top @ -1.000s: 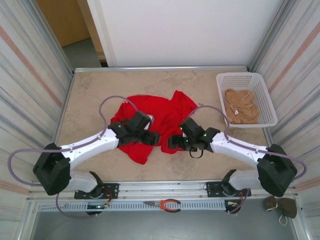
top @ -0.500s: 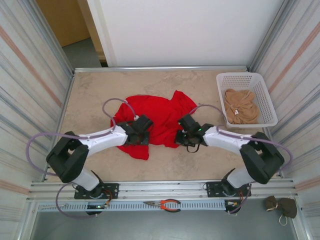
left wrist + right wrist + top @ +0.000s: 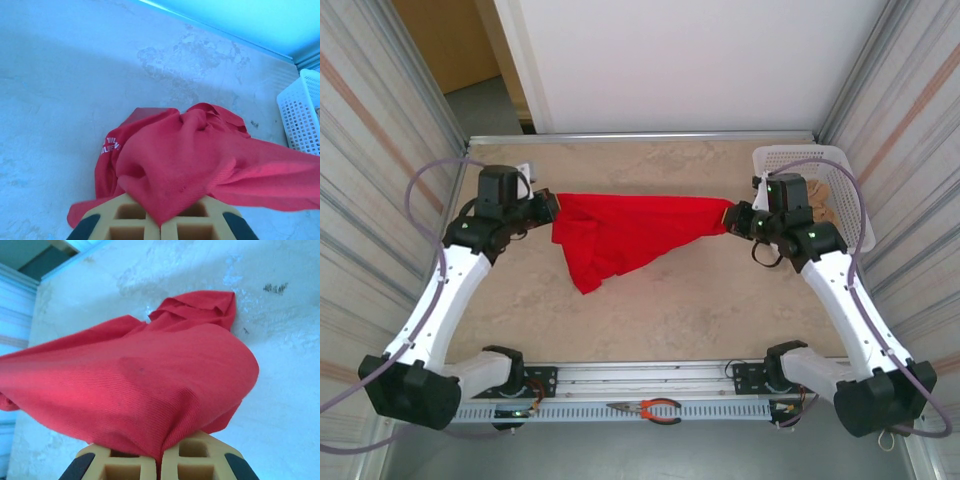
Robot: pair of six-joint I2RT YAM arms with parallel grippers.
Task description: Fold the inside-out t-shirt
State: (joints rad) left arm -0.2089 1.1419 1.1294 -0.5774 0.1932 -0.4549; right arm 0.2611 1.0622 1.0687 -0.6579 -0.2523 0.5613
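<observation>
The inside-out t-shirt is bright red and hangs stretched between my two grippers above the table, its lower part drooping to a point at the left. My left gripper is shut on the shirt's left end. My right gripper is shut on its right end. In the left wrist view the red cloth runs into the closed jaws, with white lettering on a fold at the left. In the right wrist view the cloth bunches into the closed jaws.
A white basket with a tan-beige cloth in it stands at the back right, just behind my right arm. Its corner appears in the left wrist view. Orange-handled pliers lie on the front rail.
Both grippers closed on the shirt where it lay crumpled mid-table, then lifted it and swung apart to the left and right, pulling the cloth into a taut band.
</observation>
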